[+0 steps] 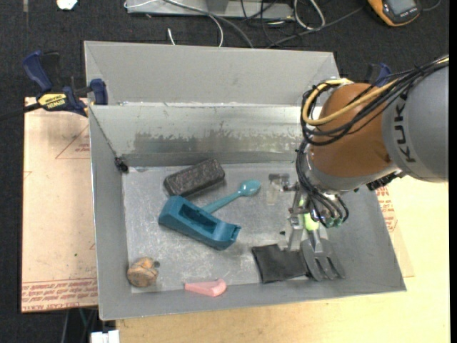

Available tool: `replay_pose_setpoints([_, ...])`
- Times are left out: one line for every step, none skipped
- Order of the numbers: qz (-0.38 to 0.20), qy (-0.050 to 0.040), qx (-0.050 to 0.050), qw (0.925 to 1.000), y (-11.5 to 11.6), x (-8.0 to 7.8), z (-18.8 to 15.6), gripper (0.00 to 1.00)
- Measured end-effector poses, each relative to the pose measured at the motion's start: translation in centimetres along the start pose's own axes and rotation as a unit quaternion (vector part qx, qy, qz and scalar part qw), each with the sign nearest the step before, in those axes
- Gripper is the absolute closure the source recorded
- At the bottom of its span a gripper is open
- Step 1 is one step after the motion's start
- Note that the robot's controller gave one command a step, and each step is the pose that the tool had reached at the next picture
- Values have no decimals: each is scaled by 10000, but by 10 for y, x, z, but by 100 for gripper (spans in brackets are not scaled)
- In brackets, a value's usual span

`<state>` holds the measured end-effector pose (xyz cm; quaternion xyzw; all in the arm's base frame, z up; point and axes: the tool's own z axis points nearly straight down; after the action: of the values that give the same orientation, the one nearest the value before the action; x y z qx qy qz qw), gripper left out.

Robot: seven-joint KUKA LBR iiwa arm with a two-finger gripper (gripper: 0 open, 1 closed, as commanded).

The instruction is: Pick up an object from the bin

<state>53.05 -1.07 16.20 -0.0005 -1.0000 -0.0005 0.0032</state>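
Gripper is down low at the front-right part of the bin, hanging under the arm's orange wrist cover with its yellow and black cables. I cannot tell from this angle whether it is wide or narrow; its lower end reads dark against the bin floor.

Nearest thing is a black flat square. It lies flat on the floor just to the view-left of the gripper, with its right edge up against the gripper's lower end. Touching or not, I can't say.

Further view-left of the gripper and a bit toward the back wall I see a blue plastic holder, long and open-topped, lying at an angle. A teal spoon lies by it, handle end meeting the blue piece and bowl pointing toward the gripper's side.

Beyond those, well apart from the gripper, a dark grey block lies tilted near the back wall.

Along the front wall, view-left of the black flat square, there is a pink flat bit. Past that, a tan lump sits furthest from the gripper, near the front-left corner. Everything lies loose and spread on the floor.
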Motion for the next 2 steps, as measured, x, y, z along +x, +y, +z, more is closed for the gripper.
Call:
replay_pose_setpoints([-3, -34, 2, 10000, 0, -2, -3, 0])
replay_pose_setpoints([-498, -49, 3, 9987, -28, 35, 67, 0])
